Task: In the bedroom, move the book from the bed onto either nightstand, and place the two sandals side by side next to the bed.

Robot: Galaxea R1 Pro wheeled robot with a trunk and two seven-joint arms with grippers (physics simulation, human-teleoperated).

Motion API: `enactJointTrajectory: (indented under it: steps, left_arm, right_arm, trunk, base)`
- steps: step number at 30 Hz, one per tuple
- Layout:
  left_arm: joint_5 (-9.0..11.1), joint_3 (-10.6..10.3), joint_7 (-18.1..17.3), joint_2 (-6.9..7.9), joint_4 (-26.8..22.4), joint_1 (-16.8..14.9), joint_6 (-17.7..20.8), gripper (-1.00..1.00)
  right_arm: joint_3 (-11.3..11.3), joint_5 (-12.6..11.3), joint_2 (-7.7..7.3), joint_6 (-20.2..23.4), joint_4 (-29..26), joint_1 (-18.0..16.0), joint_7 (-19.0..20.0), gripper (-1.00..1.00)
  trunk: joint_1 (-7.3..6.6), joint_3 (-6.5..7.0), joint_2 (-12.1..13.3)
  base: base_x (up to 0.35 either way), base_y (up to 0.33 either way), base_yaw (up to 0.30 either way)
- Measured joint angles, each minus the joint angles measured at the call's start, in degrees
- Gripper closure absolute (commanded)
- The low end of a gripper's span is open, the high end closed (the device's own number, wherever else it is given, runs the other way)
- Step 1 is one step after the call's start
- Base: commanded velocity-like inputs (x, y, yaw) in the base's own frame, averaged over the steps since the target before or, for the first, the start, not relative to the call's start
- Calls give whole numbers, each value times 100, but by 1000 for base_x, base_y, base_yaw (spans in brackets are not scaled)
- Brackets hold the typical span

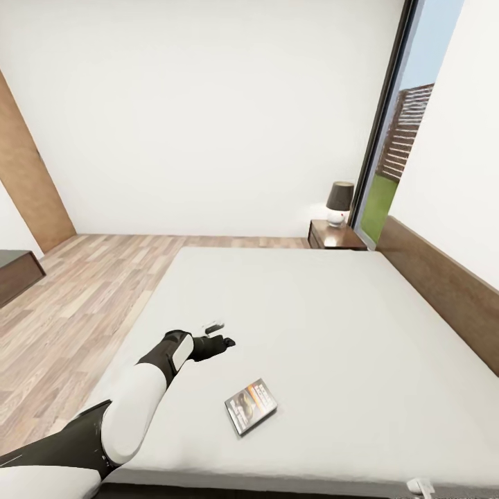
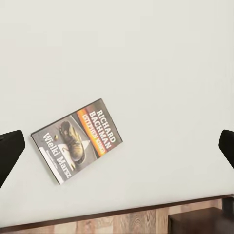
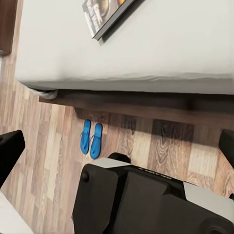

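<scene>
Book (image 1: 251,405) is the item in hand; landmark is the bed (image 1: 333,319), largest thing here. Nightstand (image 1: 335,235) stands at the bed's far head corner beside the headboard, lamp on top. Sandals (image 3: 91,139) lie side by side on the floor just off the bed's near edge. Book lies flat on the mattress near that edge. Left pincer (image 2: 117,146) hovers above it, jaws wide, empty. Right pincer (image 3: 117,151) likewise wide. Judgement: thin, light, stiff-ish paperback on soft mattress; probably best pinched across its short width, pressing in.
</scene>
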Motion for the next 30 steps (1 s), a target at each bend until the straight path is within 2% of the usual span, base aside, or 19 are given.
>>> enactJointTrajectory:
  steps: [30]
  left_arm:
    - [3, 0, -2, -3, 0, 0, 0, -100]
  right_arm:
    - [4, 0, 0, 0, 0, 0, -5, -100]
  trunk:
    - [0, -267, -1]
  base:
    - [0, 0, 0]
